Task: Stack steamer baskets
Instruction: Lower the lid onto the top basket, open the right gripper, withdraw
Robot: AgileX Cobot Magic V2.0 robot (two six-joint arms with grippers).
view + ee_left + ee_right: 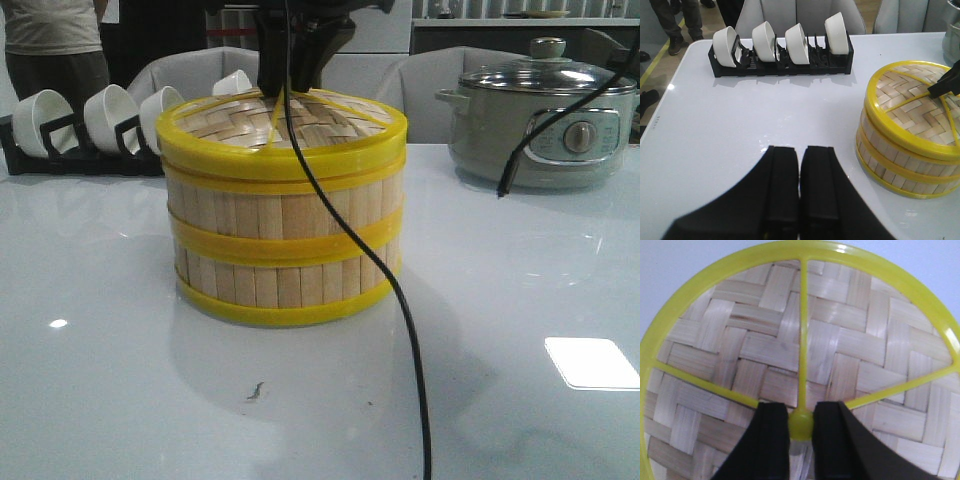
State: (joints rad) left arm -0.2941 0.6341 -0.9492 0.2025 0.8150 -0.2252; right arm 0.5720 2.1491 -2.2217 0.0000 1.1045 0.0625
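the right tool [801, 422] pinches the lid [805, 355] knob on two stacked steamer baskets [285, 250]; the left tool [799, 170] is clenched, holding nothing.

You are looking at two steamer baskets [285, 245] sitting one on the other near the middle of the table [100, 380], with the lid [285, 125] lying on the upper one. The right gripper [801, 422] is holding still over the lid, its fingers sitting on either side of the knob [801, 424] at the lid's centre (touching it, as far as the wrist view shows). Behind and to the left of the stack, a rack [782, 67] is holding four bowls [726, 46] in a row. Behind and to the right, a pot [545, 125] is standing. The left gripper [799, 172] is hovering over bare table left of the stack.
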